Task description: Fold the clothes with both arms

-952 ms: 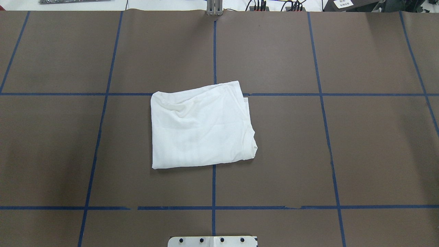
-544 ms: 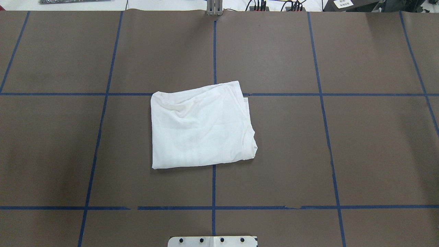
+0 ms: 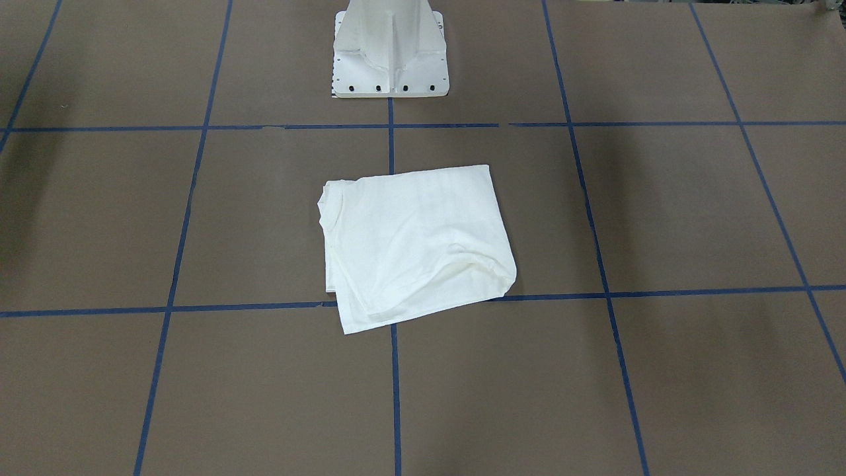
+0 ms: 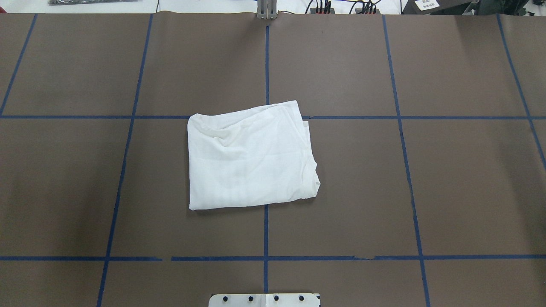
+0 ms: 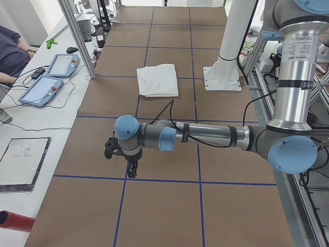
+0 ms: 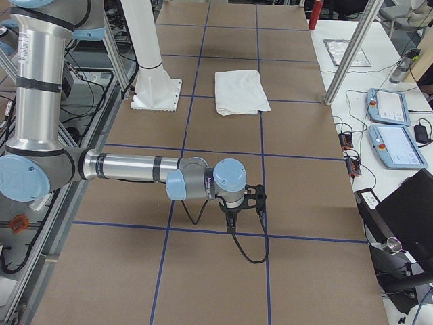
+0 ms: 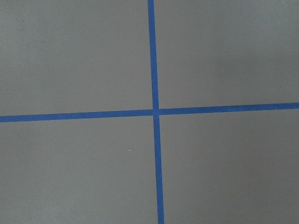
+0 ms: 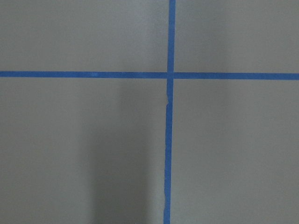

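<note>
**While both arms hang wide, the shirt lies folded mid-counter**

Although the overhead and front-facing views catch no arm at all, the two side views do. From the left end, the grey tubular left arm with light blue joint caps point(image 5: 205, 136) stretches low over the counter. Its black left fingers point(image 5: 131, 169) point down near a tape line, well apart from the shirt. Spread or closed? I cannot tell from here.

From the right end it's the same story. The grey tubular right arm point(image 6: 128, 167) reaches out, and its black right fingers point(image 6: 231, 220) point down with a black cable looping beneath. Their gap cannot be told either. Each wrist camera gives only bare brown surface and a crossing of blue tape lines point(image 7: 154, 112).

The brown paper-covered counter point(image 4: 469, 192) is ruled into big squares by that tape, with the white pedestal base point(image 3: 390, 53) at the robot's edge. The side views bring in the room: a seated person in a dark blue top point(image 5: 10, 51), two grey touchscreen pendants point(image 5: 46, 82) on a white bench, a red cylinder point(image 5: 15, 220) and a black laptop point(image 6: 406, 210).

And there's the white cotton shirt point(image 4: 249, 157), folded to a rough rectangle and lying flat straight out from the pedestal. It straddles the centre tape line, and its far edge just laps the cross line. Soft creases bunch at one far corner, and a curved neck edge shows at the near corner toward the robot's right.
</note>
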Robot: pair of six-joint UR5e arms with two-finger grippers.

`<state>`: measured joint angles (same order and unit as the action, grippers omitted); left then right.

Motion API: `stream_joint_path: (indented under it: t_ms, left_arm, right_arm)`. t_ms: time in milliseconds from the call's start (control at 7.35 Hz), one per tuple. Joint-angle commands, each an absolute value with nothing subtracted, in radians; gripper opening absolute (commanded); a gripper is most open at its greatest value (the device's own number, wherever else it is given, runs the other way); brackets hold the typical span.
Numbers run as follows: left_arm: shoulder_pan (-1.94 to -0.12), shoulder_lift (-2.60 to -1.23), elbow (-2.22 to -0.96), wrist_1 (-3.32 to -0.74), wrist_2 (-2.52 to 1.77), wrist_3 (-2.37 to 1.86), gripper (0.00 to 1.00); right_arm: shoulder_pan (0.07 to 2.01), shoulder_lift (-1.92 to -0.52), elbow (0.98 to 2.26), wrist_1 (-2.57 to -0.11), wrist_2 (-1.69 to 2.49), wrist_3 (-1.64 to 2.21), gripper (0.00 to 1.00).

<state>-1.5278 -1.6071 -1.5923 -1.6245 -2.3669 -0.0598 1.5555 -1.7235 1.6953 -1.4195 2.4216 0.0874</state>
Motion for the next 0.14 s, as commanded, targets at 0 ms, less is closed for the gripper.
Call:
stream_joint_path:
  t_ms: [0]
  left_arm:
    - [-1.528,-1.608,-1.592,-1.624,-2.367,-0.060,1.00]
  right_arm:
    - [1.555,-1.724,1.694,-1.420,2.427,0.087,1.00]
